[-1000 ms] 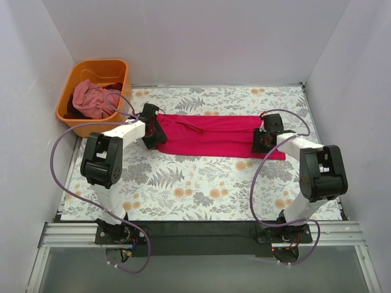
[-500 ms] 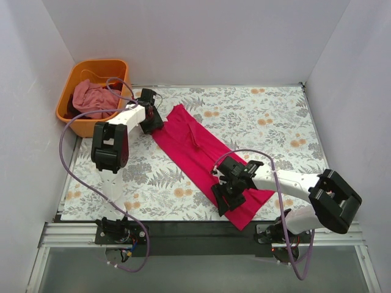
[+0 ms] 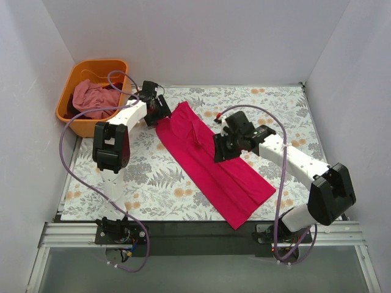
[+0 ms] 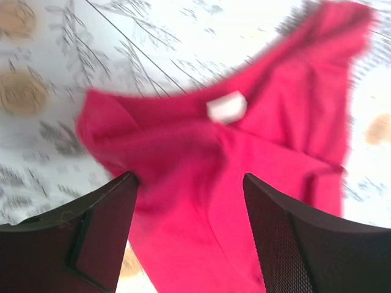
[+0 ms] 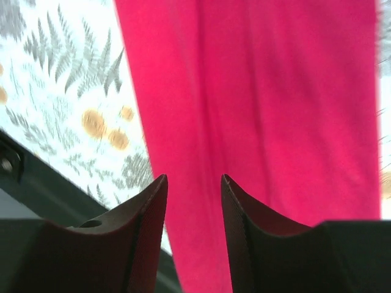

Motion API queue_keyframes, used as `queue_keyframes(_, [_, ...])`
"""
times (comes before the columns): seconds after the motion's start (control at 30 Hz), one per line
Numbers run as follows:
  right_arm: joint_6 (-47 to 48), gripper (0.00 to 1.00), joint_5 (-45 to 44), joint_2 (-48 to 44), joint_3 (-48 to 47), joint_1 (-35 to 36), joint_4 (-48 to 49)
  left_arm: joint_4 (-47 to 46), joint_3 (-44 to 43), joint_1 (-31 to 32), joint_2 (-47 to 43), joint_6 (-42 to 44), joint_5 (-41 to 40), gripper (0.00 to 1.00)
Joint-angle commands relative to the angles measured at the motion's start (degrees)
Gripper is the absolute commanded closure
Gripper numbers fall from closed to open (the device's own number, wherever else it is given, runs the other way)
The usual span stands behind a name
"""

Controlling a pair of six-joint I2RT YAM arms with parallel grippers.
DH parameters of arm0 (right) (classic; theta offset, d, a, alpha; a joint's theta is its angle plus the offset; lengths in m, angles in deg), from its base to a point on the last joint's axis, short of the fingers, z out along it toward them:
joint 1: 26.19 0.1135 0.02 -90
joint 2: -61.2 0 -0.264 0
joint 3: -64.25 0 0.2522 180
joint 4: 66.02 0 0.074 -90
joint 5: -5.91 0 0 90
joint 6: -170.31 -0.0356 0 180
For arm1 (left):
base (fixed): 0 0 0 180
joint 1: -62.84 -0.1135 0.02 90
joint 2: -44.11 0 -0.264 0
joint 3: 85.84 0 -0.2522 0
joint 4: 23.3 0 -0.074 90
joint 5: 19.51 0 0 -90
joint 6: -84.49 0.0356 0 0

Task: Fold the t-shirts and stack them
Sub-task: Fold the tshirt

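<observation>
Far left: orange basket (image 3: 98,62) at the far-left corner of the desk (image 3: 275,110), with the paler pink t-shirt (image 3: 91,97) heaped inside, not yet folded.

Left gripper (image 3: 160,110) sits over the far end of the crimson t-shirt (image 3: 208,165). Its jaws are spread wide and hold nothing. The collar end with the white neck label (image 4: 226,107) lies slack on the desk beneath.

The crimson t-shirt is a long narrow strip, lying diagonally from near the basket side down to the desk's front edge. It is probably laid long so it can be halved end over end.

Right gripper (image 3: 223,149) hangs over the strip's middle with its jaws partly apart. Cloth shows through the gap, and nothing is pinched. It looks placed to take the next fold.
</observation>
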Motion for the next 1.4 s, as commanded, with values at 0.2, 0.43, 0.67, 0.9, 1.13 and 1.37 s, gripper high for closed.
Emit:
queue_keyframes(0.2, [0.7, 0.57, 17.5, 8.2, -1.9, -13.9, 17.6, -4.6, 9.1, 4.0, -14.2, -2.8, 5.9, 0.31])
queue_keyframes(0.43, [1.2, 0.57, 20.4, 13.2, -3.7, -14.0, 22.2, -4.8, 8.9, 4.1, -10.9, -3.6, 3.5, 0.35])
queue_keyframes(0.67, [-2.2, 0.60, 23.2, 19.1, -4.2, -14.0, 28.9, -10.3, 5.5, 6.1, -4.5, -7.0, 16.5, 0.37])
queue_keyframes(0.9, [-4.4, 0.62, 24.8, 23.3, -4.7, -14.0, 33.6, -13.5, 1.2, 7.1, 2.2, -9.5, 19.6, 0.41])
queue_keyframes(1.13, [-5.9, 0.62, 25.5, 25.5, -5.3, -14.0, 36.5, -15.0, -1.9, 7.7, 6.7, -10.9, 20.4, 0.50])
queue_keyframes(1.37, [-6.5, 0.63, 25.6, 27.2, -7.3, -13.9, 37.0, -16.0, -3.2, 8.0, 7.0, -11.4, 20.7, 0.55])
